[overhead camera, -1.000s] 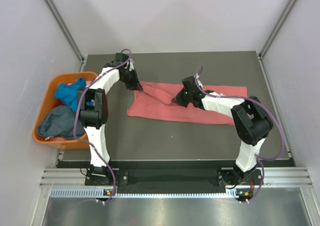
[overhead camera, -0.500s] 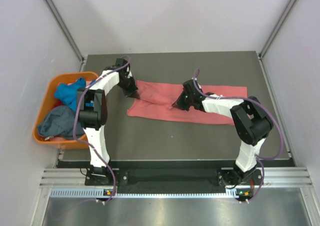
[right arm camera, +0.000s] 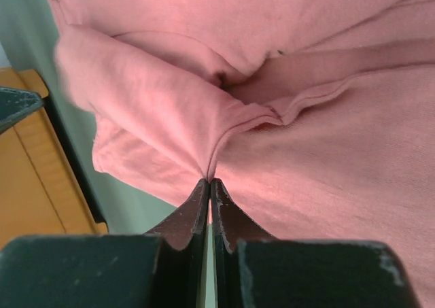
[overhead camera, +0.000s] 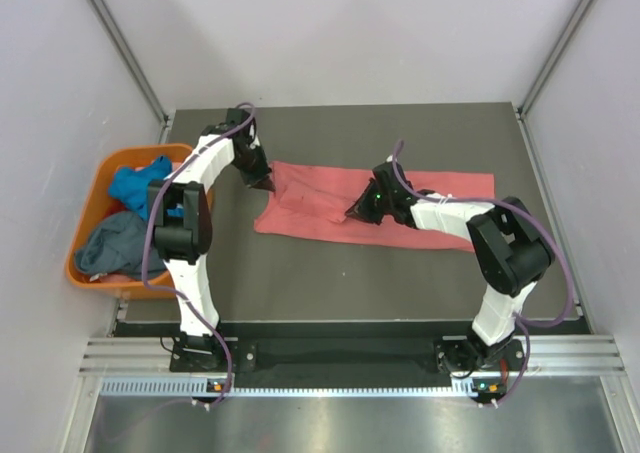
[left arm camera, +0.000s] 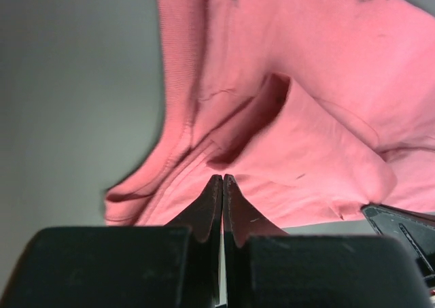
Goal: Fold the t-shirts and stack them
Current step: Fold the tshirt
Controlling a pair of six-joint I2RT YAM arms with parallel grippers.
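1. Left claw, left of centre in the top view: my jaws are pressed together on the left edge of the pink shirt. My wrist view shows cloth pinched at the tips.
2. Right claw, centre of the top view: my jaws are likewise closed, here on a raised ridge of the same shirt near its middle.
3. The pink shirt lies as a long band across the middle of the table. Its left end is rumpled between my claws and its right end lies flat.
4. Change over the last second: my left claw has shifted slightly toward the left of the frame and my right claw slightly toward the bottom. The diagonal pleat between them now sits lower and looks more drawn out.
5. Reading: I judge this to be the spreading stage of the first shirt. Its fold is incomplete and nothing is stacked.
6. The blue shirt and grey shirt sit heaped in the tub at the left edge, awaiting their turn.
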